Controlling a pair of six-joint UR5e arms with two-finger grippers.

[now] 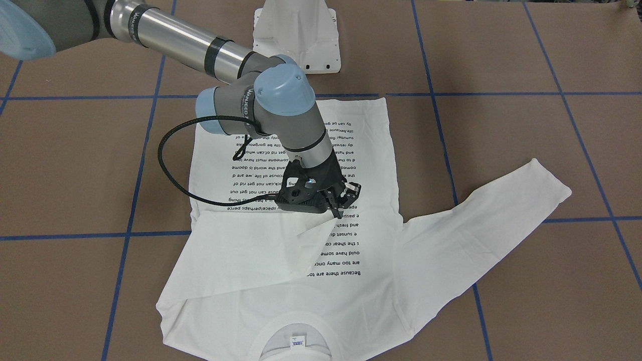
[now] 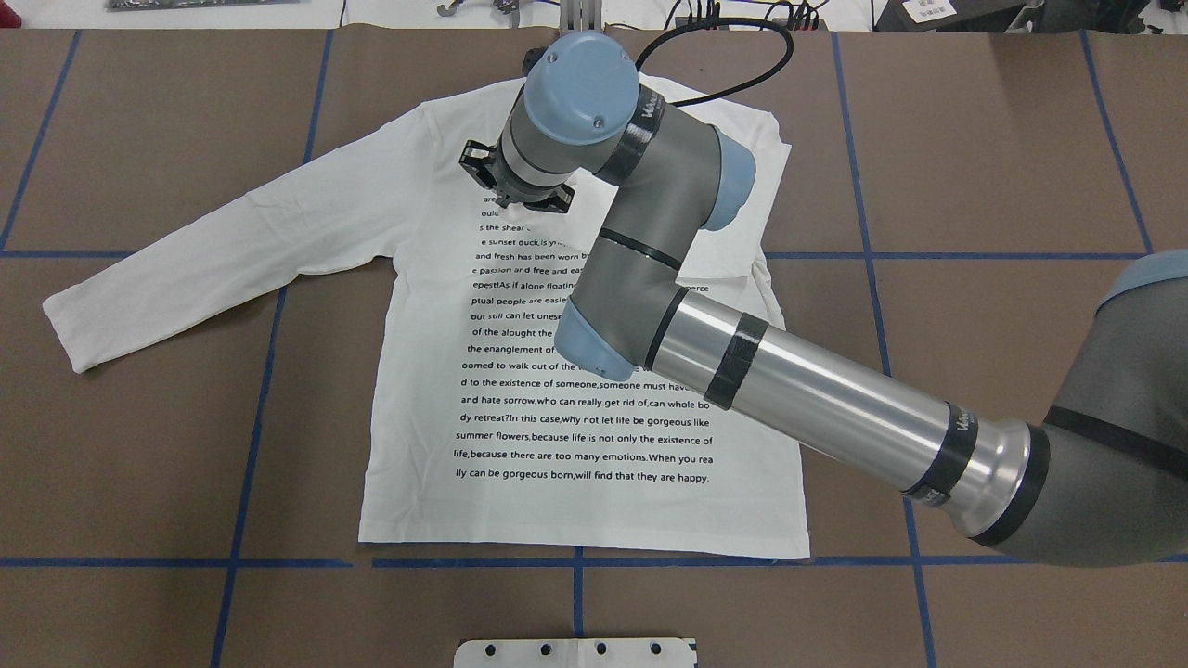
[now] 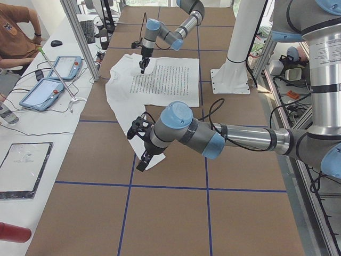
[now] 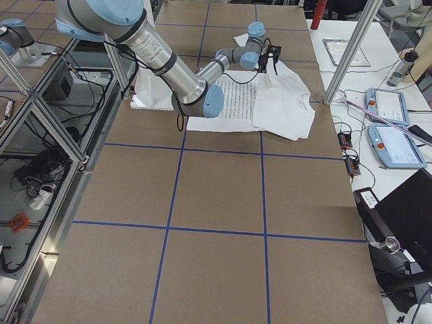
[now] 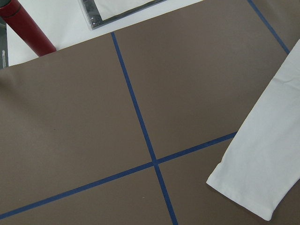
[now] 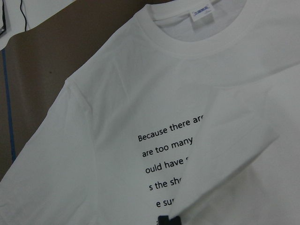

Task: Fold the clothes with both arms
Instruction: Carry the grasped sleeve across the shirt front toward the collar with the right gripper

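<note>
The clothes are one white long-sleeved T-shirt (image 1: 361, 281) lying flat with its black text up (image 2: 585, 417), collar (image 6: 187, 42) and neck label (image 6: 202, 11) at the far edge. One sleeve (image 1: 241, 250) is being folded across the chest, its cuff edge (image 6: 243, 154) covering part of the text. My right gripper (image 1: 346, 203) is shut on the edge of that cuff (image 2: 515, 181), holding it above the table. The other sleeve (image 2: 186, 250) stretches out flat, and its cuff (image 5: 262, 178) shows in the left wrist view. My left gripper (image 3: 141, 160) hangs above that cuff, open.
The white pedestal base (image 1: 296, 35) stands at the shirt's hem side. Blue tape lines (image 2: 575, 562) grid the brown table. A side table with tablets (image 3: 50, 80), a red cylinder (image 5: 26, 26) and a seated person (image 3: 16, 32) runs along the collar side.
</note>
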